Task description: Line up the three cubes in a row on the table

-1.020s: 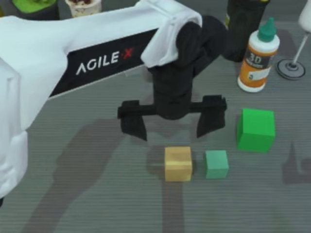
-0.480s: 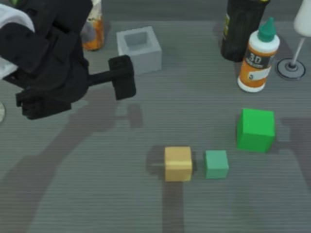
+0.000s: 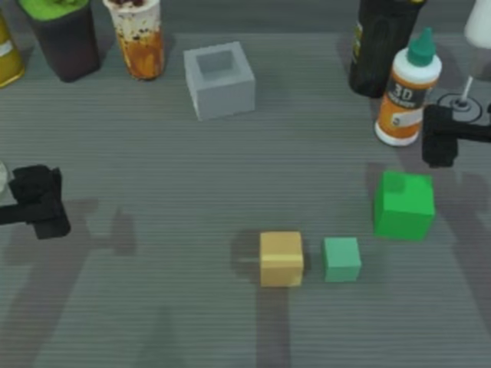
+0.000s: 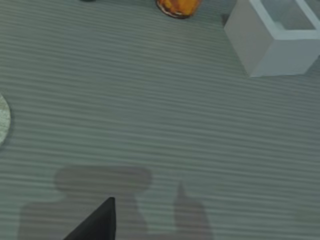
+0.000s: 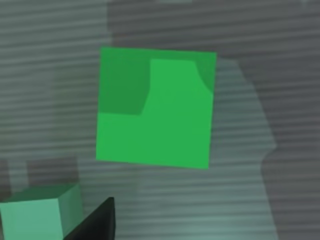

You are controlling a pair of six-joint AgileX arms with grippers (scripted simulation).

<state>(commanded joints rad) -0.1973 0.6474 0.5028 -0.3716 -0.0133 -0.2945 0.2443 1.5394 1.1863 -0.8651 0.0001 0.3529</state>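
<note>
Cubes, three, on the table. Pale yellow cube: right of centre, toward the near edge. Teal-green cube: just beside the yellow one on its right, a narrow gap between, the two level with each other. Bright green cube: farther right and set back from that line, apart from the teal one; the odd one out of the row.

Right gripper: at the right edge, just behind the bright green cube and slightly to its right, not touching it. Whether its fingers are spread or closed cannot be told. Its wrist camera looks almost straight down on the bright green cube, teal cube at the corner.

Left gripper: at the far left edge, well apart from all cubes; finger state likewise cannot be told.

Judgement: right arm is much the nearer; the bright green cube wants bringing forward, level with the other two.
</note>
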